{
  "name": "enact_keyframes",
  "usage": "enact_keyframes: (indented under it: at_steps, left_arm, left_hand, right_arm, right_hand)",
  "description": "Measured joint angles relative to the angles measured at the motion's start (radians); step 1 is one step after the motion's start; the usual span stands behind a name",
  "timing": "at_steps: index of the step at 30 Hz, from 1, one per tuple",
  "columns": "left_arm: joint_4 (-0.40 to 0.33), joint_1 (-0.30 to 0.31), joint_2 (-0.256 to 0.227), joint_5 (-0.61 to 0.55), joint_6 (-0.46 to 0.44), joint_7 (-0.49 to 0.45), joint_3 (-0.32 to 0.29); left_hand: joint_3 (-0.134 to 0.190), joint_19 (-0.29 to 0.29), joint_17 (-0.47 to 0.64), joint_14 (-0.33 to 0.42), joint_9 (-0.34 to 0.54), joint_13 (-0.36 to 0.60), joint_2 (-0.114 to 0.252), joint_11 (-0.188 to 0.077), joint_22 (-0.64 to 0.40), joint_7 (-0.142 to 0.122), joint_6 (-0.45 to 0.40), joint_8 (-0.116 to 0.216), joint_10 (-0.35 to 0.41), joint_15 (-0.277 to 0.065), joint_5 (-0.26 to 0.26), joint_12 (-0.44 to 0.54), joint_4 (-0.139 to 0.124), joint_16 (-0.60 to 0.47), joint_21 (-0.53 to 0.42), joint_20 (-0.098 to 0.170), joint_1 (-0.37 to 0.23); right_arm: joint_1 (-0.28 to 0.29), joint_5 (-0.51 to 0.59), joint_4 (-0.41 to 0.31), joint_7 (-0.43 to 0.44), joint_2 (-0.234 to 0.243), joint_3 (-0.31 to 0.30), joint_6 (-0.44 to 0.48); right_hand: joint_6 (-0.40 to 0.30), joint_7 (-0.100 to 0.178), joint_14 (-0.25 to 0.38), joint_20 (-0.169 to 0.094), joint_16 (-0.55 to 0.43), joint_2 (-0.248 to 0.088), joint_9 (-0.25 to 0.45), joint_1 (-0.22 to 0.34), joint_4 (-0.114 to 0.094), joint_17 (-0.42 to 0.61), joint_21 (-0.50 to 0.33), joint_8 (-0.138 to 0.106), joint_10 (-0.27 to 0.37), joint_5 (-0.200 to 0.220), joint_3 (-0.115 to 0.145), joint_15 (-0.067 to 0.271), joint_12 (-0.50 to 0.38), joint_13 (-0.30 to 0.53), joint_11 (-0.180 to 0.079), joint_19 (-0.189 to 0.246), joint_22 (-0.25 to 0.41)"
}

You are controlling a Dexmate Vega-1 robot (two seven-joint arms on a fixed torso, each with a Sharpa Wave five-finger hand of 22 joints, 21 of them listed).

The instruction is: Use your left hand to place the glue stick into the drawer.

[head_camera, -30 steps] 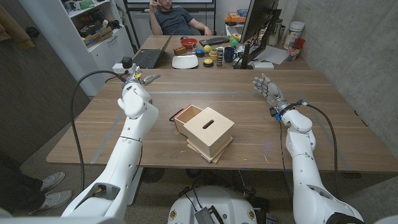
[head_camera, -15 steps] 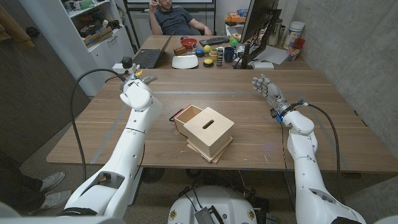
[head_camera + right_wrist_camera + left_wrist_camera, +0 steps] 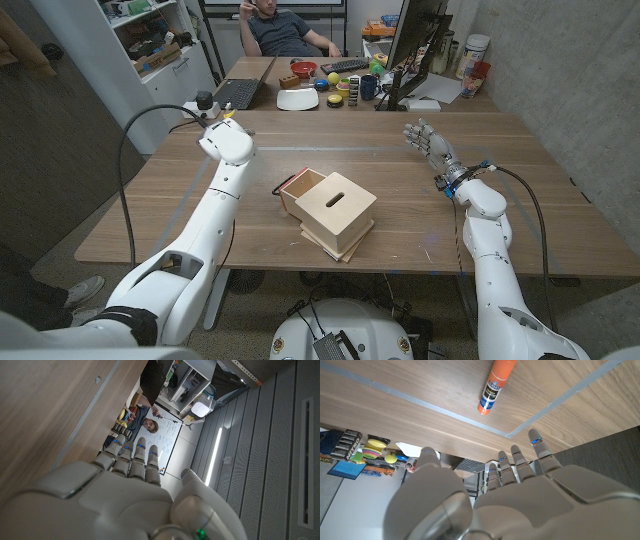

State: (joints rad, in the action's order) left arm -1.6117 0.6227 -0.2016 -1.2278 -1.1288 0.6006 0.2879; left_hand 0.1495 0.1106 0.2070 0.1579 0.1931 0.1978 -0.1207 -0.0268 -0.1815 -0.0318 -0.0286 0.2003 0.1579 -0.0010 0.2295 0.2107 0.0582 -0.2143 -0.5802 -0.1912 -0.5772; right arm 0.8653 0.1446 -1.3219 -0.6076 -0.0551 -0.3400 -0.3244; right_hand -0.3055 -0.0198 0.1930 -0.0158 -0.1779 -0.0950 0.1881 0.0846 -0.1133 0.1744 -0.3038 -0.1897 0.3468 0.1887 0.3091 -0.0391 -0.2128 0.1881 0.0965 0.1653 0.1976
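The step in hand is the reach: the left hand [image 3: 520,495] hovers over the far left part of the table [image 3: 420,215], holding nothing, its fingers apart and pointing toward the table's edge. In the left wrist view the glue stick [image 3: 496,386], orange with a blue and white label, lies on its side on the bare wood, clear of the fingertips and not yet touched. In the head view the left arm's wrist sits over that far left corner, and the glue stick cannot be made out there. The wooden box with the drawer [image 3: 299,190] stands near the middle of the table, its drawer pulled open toward the far left, well apart from the hand. The right hand [image 3: 428,142] stands at the far right of the table, fingers spread and holding nothing. Judging from this, the next move calls for bringing the left hand over the stick, lowering it, and closing thumb and fingers across the round body, which may roll if nudged, before carrying it to the drawer.
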Motion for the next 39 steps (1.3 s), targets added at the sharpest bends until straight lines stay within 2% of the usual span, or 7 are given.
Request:
enact_keyframes:
  at_steps: [7,8,18,22,34,38,39]
  left_arm:
    - [0.034,-0.022,-0.005,-0.012,-0.012,0.041,0.019]
    - [0.059,-0.036,-0.009,-0.013,-0.015,0.047,0.034]
    - [0.132,-0.075,-0.012,-0.017,-0.027,0.083,0.065]
    - [0.148,-0.093,-0.012,-0.017,-0.034,0.099,0.072]
    - [0.285,-0.165,-0.005,-0.004,-0.056,0.132,0.122]
    - [0.304,-0.176,-0.003,0.006,-0.062,0.139,0.130]
    - [0.340,-0.196,-0.001,0.011,-0.063,0.141,0.142]
  left_hand:
    - [0.000,0.018,0.000,0.010,0.000,0.000,-0.001,0.001,0.000,0.009,-0.017,0.008,0.001,-0.010,0.004,0.000,0.008,0.000,0.000,0.007,-0.017]
    - [0.001,0.018,0.000,0.012,0.000,0.000,-0.005,0.004,0.000,0.010,-0.018,0.009,0.004,-0.012,0.006,0.000,0.012,0.000,0.000,0.007,-0.022]
    - [0.005,0.044,0.000,0.037,0.000,0.000,0.002,0.002,0.000,0.032,-0.076,0.031,0.027,-0.030,0.015,0.004,0.029,-0.004,0.004,0.002,-0.062]
    - [0.005,0.044,0.000,0.043,0.000,0.000,0.006,0.000,0.000,0.039,-0.093,0.037,0.036,-0.024,0.015,0.004,0.037,-0.004,0.008,0.002,-0.075]
    - [0.012,0.050,0.000,0.043,-0.003,0.000,0.008,0.002,0.000,0.044,-0.099,0.037,0.038,-0.024,0.023,0.004,0.044,-0.004,0.015,0.007,-0.095]
    - [0.013,0.050,0.000,0.043,-0.003,0.000,0.009,0.002,0.000,0.048,-0.095,0.037,0.038,-0.024,0.023,0.004,0.046,-0.004,0.015,0.007,-0.096]
    - [0.013,0.050,0.000,0.043,-0.002,0.000,0.013,0.002,0.000,0.048,-0.095,0.037,0.038,-0.024,0.023,0.004,0.046,-0.004,0.015,0.007,-0.100]
  right_arm:
    - [0.002,-0.010,0.004,-0.008,0.000,0.007,-0.015]
    - [0.002,-0.018,0.005,-0.013,0.000,0.007,-0.025]
    - [-0.001,-0.038,0.021,-0.024,0.002,0.009,-0.044]
    - [-0.004,-0.042,0.029,-0.025,0.004,0.009,-0.049]
    - [-0.020,-0.057,0.062,-0.035,0.010,0.006,-0.072]
    - [-0.026,-0.060,0.072,-0.037,0.012,0.005,-0.075]
    - [-0.028,-0.064,0.077,-0.039,0.012,0.004,-0.082]
  right_hand:
    - [0.000,0.000,0.000,0.000,0.000,0.000,0.000,0.000,0.000,0.000,0.000,0.000,0.000,0.000,0.000,0.000,0.000,0.000,0.000,0.000,0.000]
    - [0.000,0.000,0.000,0.000,0.000,0.000,0.000,0.000,0.000,0.000,0.000,0.000,0.000,0.000,0.000,0.000,0.000,0.000,0.000,0.000,0.000]
    - [0.000,0.000,0.000,0.000,0.000,0.000,0.000,0.000,0.000,0.000,0.000,0.000,0.000,0.000,0.000,0.000,0.000,0.000,0.000,0.000,0.000]
    - [0.000,0.000,0.000,0.000,0.000,0.004,0.000,-0.004,0.000,0.000,0.000,0.000,0.000,0.000,0.000,0.000,0.000,0.000,0.000,0.000,0.000]
    - [0.000,0.000,0.000,-0.004,0.000,0.004,0.000,-0.004,0.000,0.000,0.000,0.000,0.000,0.000,0.000,0.000,0.000,0.000,0.000,0.004,0.000]
    - [0.000,0.000,0.000,-0.004,0.000,0.004,0.000,-0.004,0.000,0.000,0.000,0.000,0.000,0.000,0.000,0.000,0.000,0.000,0.000,0.004,0.000]
    - [0.000,0.000,0.000,-0.004,0.000,0.004,0.000,-0.004,0.000,0.000,0.000,0.000,0.000,0.000,0.000,0.000,0.000,0.000,0.000,0.004,0.000]
